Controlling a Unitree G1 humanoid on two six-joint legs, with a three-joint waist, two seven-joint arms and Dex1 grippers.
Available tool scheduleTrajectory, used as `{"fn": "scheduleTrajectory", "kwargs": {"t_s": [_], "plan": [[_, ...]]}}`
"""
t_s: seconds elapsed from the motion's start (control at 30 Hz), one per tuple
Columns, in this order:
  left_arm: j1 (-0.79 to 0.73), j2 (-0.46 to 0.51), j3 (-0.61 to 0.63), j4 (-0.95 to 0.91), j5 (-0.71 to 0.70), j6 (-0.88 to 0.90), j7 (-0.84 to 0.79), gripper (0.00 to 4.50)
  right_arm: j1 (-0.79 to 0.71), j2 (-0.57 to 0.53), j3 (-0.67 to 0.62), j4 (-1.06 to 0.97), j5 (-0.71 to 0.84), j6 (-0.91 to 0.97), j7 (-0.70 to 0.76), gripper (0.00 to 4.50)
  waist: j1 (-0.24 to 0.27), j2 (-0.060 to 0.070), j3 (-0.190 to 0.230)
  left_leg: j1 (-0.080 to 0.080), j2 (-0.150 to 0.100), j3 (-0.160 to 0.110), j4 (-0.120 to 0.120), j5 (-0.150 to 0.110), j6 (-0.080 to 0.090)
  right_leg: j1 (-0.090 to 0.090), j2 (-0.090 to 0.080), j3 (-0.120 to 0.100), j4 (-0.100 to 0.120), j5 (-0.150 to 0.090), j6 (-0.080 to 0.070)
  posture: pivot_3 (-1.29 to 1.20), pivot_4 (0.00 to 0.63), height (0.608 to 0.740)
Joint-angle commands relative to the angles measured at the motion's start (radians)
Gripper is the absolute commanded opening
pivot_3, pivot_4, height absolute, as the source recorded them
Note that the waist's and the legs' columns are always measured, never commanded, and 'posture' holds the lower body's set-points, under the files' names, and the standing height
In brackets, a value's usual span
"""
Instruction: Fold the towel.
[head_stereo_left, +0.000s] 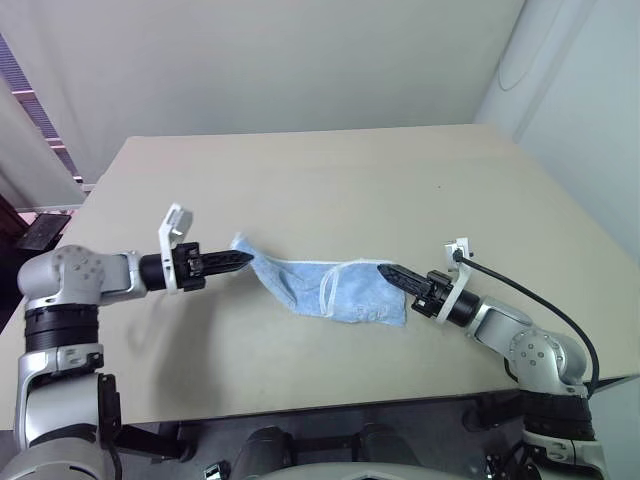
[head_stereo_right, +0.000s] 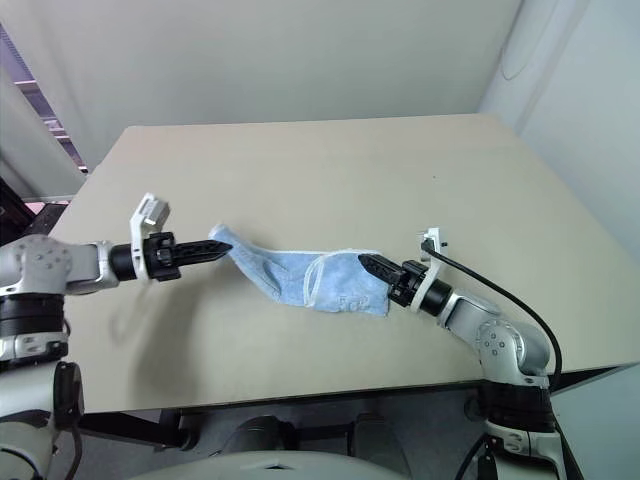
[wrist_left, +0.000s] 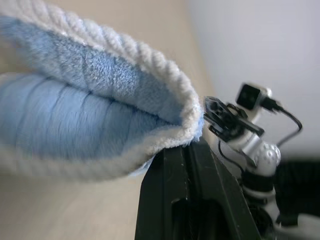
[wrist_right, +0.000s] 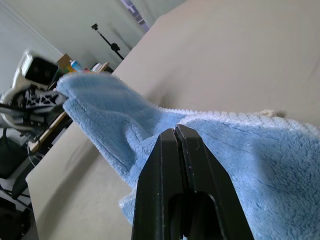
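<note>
towel (head_stereo_left: 330, 290): 1 | left end effector (head_stereo_left: 246, 258): clamped on towel | right end effector (head_stereo_left: 384, 269): shut, empty

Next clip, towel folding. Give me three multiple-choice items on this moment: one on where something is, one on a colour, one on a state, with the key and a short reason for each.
1. Where is the towel?
A. Left end raised by the left gripper, the rest on the table
B. Flat at the table's far edge
C. On the floor

2. What colour is the towel's body?
A. Green
B. Light blue
C. Red

3. How do the left gripper and right gripper stand?
A. Both open
B. Left only shut
C. Both shut, only the left on the towel

Key: 1 A, only its left end is held up at fingertips; 2 B, blue pile with a white edge; 3 C, each wrist view shows black fingers closed, but only the left ones grip cloth.
</note>
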Motion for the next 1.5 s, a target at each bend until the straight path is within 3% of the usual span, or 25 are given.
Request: {"fn": "scheduleTrajectory", "kwargs": {"t_s": [0.03, 0.37, 0.53, 0.87, 1.27, 1.4, 1.5], "plan": [[-0.071, 0.002, -0.128, 0.000, 0.035, -0.108, -0.140, 0.05, 0.010, -0.009, -0.038, -0.060, 0.026, -0.022, -0.007, 0.00, 0.001, 0.000, 0.000, 0.000, 0.000, 0.000, 0.000, 0.000, 0.000, 0.000, 0.000, 0.000, 0.000, 0.000, 0.000, 0.00, 0.000, 0.740], [-0.249, -0.167, -0.478, 0.117, 0.186, -0.318, -0.426, 0.05, 0.084, 0.002, -0.168, -0.116, 0.079, -0.046, -0.119, 0.00, 0.004, 0.001, 0.001, -0.001, 0.000, 0.000, 0.000, 0.001, 0.002, 0.001, 0.000, 0.000, -0.004, 0.000, 0.000, 0.00, 0.000, 0.740], [-0.285, -0.272, -0.576, 0.245, 0.299, -0.449, -0.491, 0.05, 0.158, -0.001, -0.241, -0.171, 0.113, -0.059, -0.168, 0.00, 0.004, 0.002, 0.001, -0.002, 0.000, 0.000, 0.001, 0.002, 0.004, 0.001, 0.002, 0.000, -0.004, 0.000, 0.000, 0.00, 0.000, 0.740], [-0.337, -0.484, -0.575, 0.502, 0.464, -0.667, -0.462, 0.05, 0.241, -0.001, -0.265, -0.218, 0.133, -0.084, -0.247, 0.00, 0.009, 0.001, 0.001, -0.001, 0.000, 0.000, 0.009, 0.004, 0.011, 0.007, 0.005, 0.000, -0.004, 0.000, 0.001, 0.00, 0.000, 0.740], [-0.366, -0.611, -0.506, 0.659, 0.567, -0.799, -0.432, 0.05, 0.239, -0.008, -0.233, -0.198, 0.112, -0.110, -0.265, 0.00, 0.029, 0.001, 0.001, 0.000, 0.003, -0.001, 0.009, 0.004, 0.011, 0.008, 0.014, 0.001, -0.004, 0.000, 0.002, 0.00, 0.000, 0.740], [-0.370, -0.618, -0.465, 0.673, 0.570, -0.807, -0.442, 0.95, 0.235, -0.006, -0.226, -0.185, 0.101, -0.118, -0.271, 0.00, 0.032, 0.001, 0.001, 0.000, 0.004, -0.002, 0.009, 0.004, 0.011, 0.008, 0.016, 0.001, -0.004, 0.000, 0.002, 0.00, 0.000, 0.740], [-0.374, -0.622, -0.431, 0.672, 0.565, -0.800, -0.442, 2.01, 0.230, -0.005, -0.222, -0.181, 0.097, -0.122, -0.273, 0.00, 0.032, 0.001, 0.001, 0.000, 0.004, -0.002, 0.009, 0.004, 0.011, 0.008, 0.015, 0.001, -0.004, 0.000, 0.002, 0.00, 0.000, 0.740]]}}
